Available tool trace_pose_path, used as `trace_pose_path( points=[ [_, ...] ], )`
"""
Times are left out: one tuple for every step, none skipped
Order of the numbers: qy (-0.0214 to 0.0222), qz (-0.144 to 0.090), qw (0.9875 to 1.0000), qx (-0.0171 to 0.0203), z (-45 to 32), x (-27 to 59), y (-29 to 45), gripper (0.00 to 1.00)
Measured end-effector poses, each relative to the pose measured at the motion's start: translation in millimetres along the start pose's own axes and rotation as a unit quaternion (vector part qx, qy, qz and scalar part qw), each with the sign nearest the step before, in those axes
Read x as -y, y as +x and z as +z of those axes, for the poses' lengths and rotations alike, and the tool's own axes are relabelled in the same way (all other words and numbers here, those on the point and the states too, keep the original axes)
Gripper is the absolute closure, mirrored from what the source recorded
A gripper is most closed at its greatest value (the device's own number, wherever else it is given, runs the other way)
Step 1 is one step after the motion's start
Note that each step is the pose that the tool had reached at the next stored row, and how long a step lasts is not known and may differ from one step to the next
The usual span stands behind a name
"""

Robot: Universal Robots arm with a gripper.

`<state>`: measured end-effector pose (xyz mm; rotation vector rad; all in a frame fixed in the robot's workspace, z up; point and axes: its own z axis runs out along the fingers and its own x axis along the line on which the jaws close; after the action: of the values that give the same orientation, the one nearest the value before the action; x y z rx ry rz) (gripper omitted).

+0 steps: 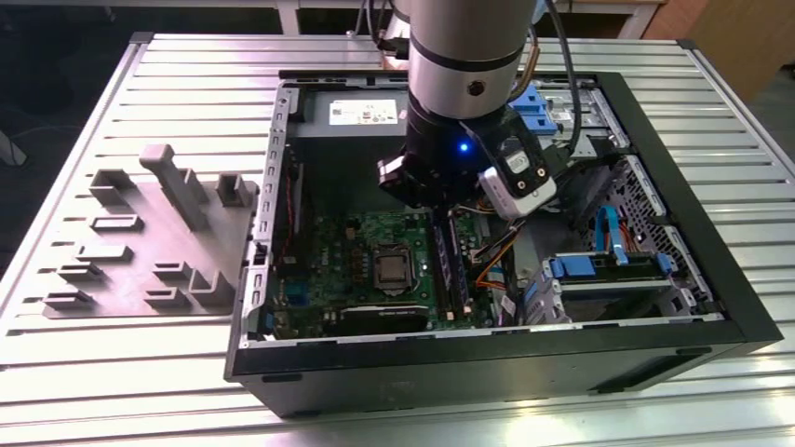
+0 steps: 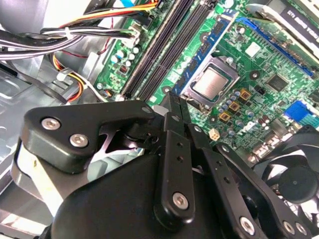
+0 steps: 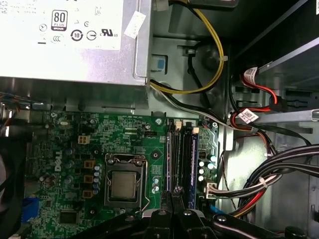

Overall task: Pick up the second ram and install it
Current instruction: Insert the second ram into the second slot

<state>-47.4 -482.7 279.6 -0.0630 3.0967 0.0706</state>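
Gripper (image 2: 174,102) hung over the motherboard's (image 1: 330,279) long black sockets (image 3: 182,159), beside the processor (image 3: 123,185). Jaws clenched close; any grasped part could not be made out.

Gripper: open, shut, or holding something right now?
Gripper: shut, fingertips together above the long sockets of the motherboard; whether anything is pinched between them cannot be told.

Second ram (image 3: 173,164): long, thin, dark board standing on edge, seen edge-on in the first wrist view. It runs parallel to the motherboard's long sockets, on the socket line nearest the processor, inside the open case. Whether its near end is pinched between the closed tips of the tool (image 3: 174,201) cannot be told; depth of seating cannot be judged.
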Motion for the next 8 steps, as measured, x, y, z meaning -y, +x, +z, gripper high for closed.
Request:
trace_pose_path(
  points=[
    [-0.0001,0.000,1.0000,0.0000,0.1,0.0,0.0,0.89],
    [0.0000,0.000,1.0000,0.0000,0.1,0.0,0.0,0.89],
    [-0.0001,0.000,1.0000,0.0000,0.2,0.0,0.0,0.89],
    [-0.0003,0.000,1.0000,0.0002,1.4,0.0,0.0,0.89],
    [-0.0002,0.000,1.0000,0.0001,2.9,0.3,0.1,0.89],
    [-0.0001,0.000,1.0000,0.0000,4.1,0.7,0.2,0.89],
    [-0.0001,0.000,1.0000,0.0000,5.2,1.2,-0.2,0.89],
    [-0.0001,0.000,1.0000,0.0000,6.1,1.8,-1.3,0.89]
  ],
)
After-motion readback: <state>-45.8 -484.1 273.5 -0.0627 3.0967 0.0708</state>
